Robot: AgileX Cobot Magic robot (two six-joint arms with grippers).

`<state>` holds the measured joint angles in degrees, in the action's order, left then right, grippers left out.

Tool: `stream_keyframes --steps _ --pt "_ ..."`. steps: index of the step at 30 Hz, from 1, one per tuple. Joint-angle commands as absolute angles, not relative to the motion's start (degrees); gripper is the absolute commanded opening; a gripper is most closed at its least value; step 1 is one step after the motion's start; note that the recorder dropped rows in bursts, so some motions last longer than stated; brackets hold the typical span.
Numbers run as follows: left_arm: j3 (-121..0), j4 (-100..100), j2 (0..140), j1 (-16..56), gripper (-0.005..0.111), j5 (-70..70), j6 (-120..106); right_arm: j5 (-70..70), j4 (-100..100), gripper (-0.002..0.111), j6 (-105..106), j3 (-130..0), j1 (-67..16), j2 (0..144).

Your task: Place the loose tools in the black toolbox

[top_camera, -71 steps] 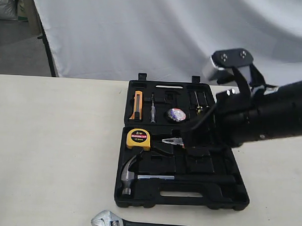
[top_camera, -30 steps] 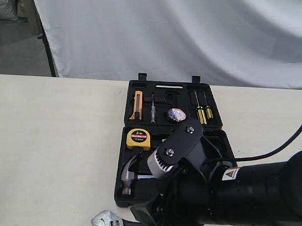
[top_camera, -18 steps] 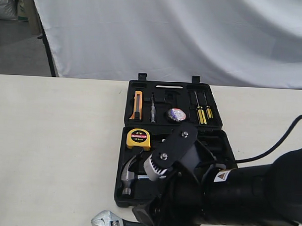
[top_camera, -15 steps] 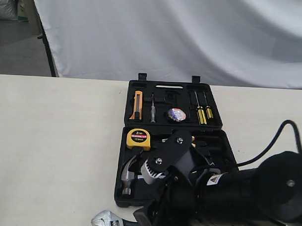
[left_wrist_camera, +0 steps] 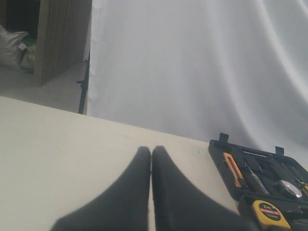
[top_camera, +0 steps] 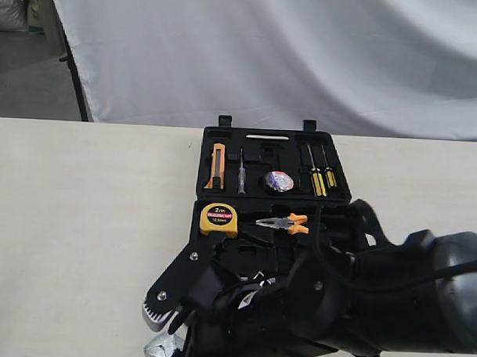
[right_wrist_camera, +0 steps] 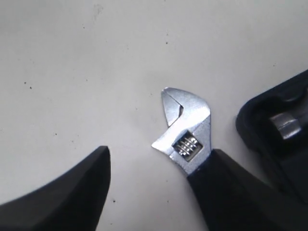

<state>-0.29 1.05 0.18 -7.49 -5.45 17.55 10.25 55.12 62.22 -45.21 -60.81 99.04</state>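
The silver adjustable wrench (right_wrist_camera: 186,133) lies on the bare table just outside the corner of the black toolbox (right_wrist_camera: 274,110). My right gripper (right_wrist_camera: 159,156) hangs over it, open. The wrench's black handle runs under one finger (right_wrist_camera: 240,192), while the other finger (right_wrist_camera: 72,202) stands apart over bare table. The exterior view shows only a sliver of the wrench (top_camera: 158,350) under the right arm (top_camera: 336,307). The toolbox (top_camera: 204,146) lies open, with the tape roll (top_camera: 278,181) in its far half. The arm hides the hammer there; its silver head (right_wrist_camera: 286,126) shows in the box. My left gripper (left_wrist_camera: 151,150) is shut and empty.
In the box are a yellow tape measure (top_camera: 219,218), orange-handled pliers (top_camera: 284,222), an orange knife (top_camera: 216,165) and yellow screwdrivers (top_camera: 321,180). A white cloth (top_camera: 266,54) hangs behind the table. The table's front edge is close to the wrench.
The right arm has swung down and to the front left, over the wrench. It now covers the hammer and uncovers the pliers. Its jaws have opened.
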Motion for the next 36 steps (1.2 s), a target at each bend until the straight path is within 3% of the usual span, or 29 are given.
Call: stream_keyframes --steps 1,36 --pt "-0.44 1.3 0.0 -8.94 0.001 -5.03 17.82 10.35 54.91 0.057 63.83 -45.9 -60.94 100.25" --pt "-0.44 1.3 0.0 -8.94 0.001 -5.03 17.82 5.39 54.91 0.057 65.99 -45.9 -60.94 107.59"
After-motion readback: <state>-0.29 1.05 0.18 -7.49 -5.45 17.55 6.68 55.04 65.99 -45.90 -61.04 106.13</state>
